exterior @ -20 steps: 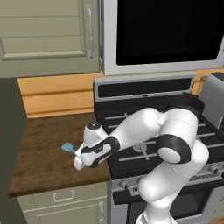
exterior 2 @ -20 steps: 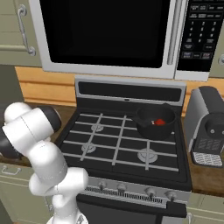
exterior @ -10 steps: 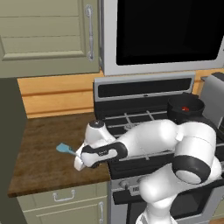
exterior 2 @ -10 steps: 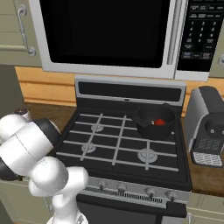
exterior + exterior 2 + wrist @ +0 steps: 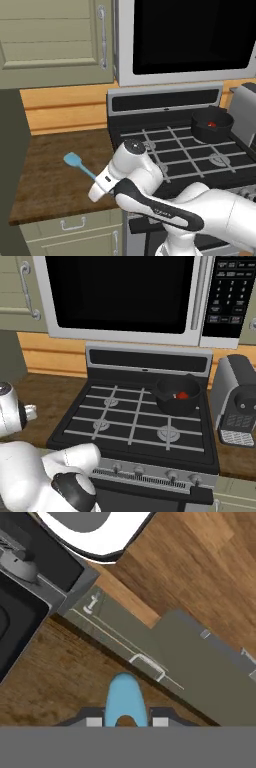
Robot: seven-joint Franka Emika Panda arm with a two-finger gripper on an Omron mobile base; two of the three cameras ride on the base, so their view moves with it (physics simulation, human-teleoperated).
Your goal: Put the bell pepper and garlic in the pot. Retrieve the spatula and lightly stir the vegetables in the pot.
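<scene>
Above the brown wooden counter (image 5: pixel 55 175) left of the stove (image 5: pixel 190 155), the light-blue spatula (image 5: pixel 78 165) is held with its squarish blade toward the far left and its thin handle running back toward the arm's wrist. The gripper (image 5: pixel 124 722) has its fingers drawn in tight against the spatula, 1 on each side of the handle end, so the tool is clamped between them; in the hand view the rounded blue end of it rises straight up from between the 2 finger tips, over the counter's front edge and the green cabinet drawer (image 5: pixel 150 657) below. In the left base view the gripper itself sits in front of the wrist, with the handle disappearing under it.

The black pot (image 5: pixel 176 396) stands on the far right burner of the stove, just left of the grey coffee machine (image 5: pixel 238 401). Inside it the red bell pepper (image 5: pixel 182 395) shows as a small glossy spot near the middle. The garlic shows in the right base view as a small pale piece just left of the pepper. The pot is well apart from the spatula, across the whole width of the stove. A microwave (image 5: pixel 130 296) hangs above the stove.
</scene>
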